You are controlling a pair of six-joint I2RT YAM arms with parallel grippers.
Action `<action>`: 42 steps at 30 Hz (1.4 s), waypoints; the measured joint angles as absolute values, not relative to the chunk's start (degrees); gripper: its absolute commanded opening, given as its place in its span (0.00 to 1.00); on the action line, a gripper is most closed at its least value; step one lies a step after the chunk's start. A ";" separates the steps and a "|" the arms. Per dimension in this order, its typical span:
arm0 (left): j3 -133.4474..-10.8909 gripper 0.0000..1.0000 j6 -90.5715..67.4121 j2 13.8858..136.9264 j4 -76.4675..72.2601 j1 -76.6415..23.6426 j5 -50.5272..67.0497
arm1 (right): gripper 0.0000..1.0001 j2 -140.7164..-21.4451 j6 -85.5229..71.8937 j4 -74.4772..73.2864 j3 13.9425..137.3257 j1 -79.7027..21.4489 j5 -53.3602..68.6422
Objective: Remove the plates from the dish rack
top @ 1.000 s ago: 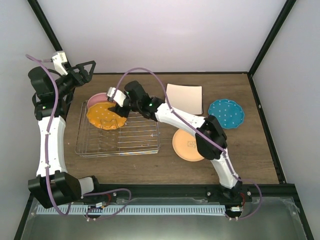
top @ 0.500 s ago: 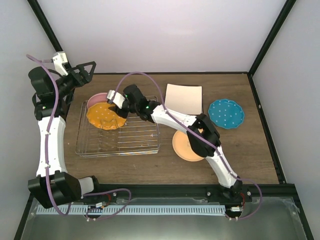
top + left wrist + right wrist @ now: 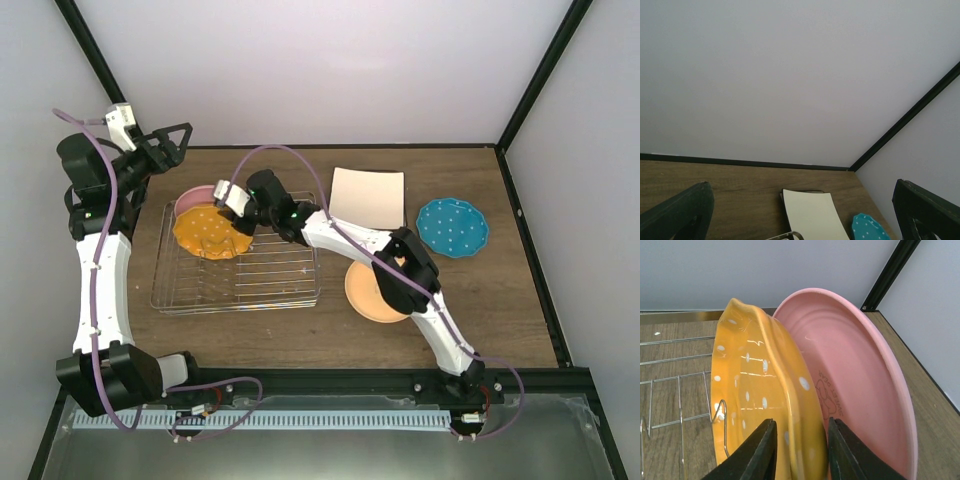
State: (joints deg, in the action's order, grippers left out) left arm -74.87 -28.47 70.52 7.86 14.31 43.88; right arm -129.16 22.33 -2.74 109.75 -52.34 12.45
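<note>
Fingers (image 3: 680,212) of the left claw (image 3: 172,138) were spread wide apart, raised just beyond the far-left corner of the rack (image 3: 235,290). Two plates stood at the rack's far-left end, a pink plate (image 3: 188,196) at the back and a dotted orange plate (image 3: 205,235) just in front of it. The right claw (image 3: 801,425) was over the rack's far side, closing on the dotted plate's rim, one finger on each face. Right of the rack, three plates lay flat on the counter (image 3: 300,330). A square plate (image 3: 370,196) was near the far corner, an orange plate (image 3: 372,295) just beside the near corner, and a teal plate (image 3: 452,226) well apart.
</note>
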 measured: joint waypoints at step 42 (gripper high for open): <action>-74.89 1.00 -31.62 70.22 5.04 14.31 44.29 | 0.01 -106.96 31.18 -5.89 100.92 -50.35 -1.61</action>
